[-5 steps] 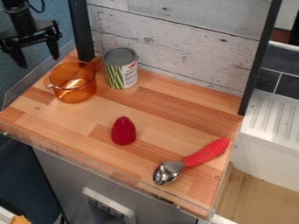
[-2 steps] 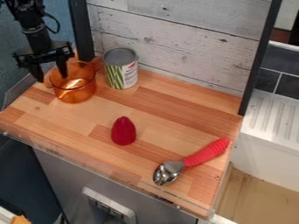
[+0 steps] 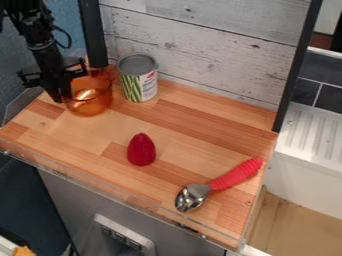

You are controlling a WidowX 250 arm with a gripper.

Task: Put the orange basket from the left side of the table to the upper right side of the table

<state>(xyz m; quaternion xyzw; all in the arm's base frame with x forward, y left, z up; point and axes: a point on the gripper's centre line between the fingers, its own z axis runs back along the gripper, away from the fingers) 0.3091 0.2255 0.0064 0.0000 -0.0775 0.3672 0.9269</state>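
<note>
Far left: end effector (image 3: 61, 97) at the left side of the orange basket (image 3: 92, 104). Its fingers, wide apart in the earlier frames, have come together, apparently clamped on the basket's left edge or handle; exact contact hidden. Basket has shifted slightly right, still upright at the upper left of the counter (image 3: 190, 137). Judgement: grasp just made, transport not begun; lift comes next.

Just right of basket: tin can (image 3: 139, 82), upright, close by and directly in the path. Basket should clear it in height or pass in front; a low sideways move could knock it. Side grip may also let the basket tilt.

Centre: dark red pointed object (image 3: 141, 150), upright, in front of the direct route.

Right: metal scoop (image 3: 220, 183) lying near the front, below the target area. Dark right post (image 3: 298, 60) bounds the upper right corner; placement should stop short of it.
</note>
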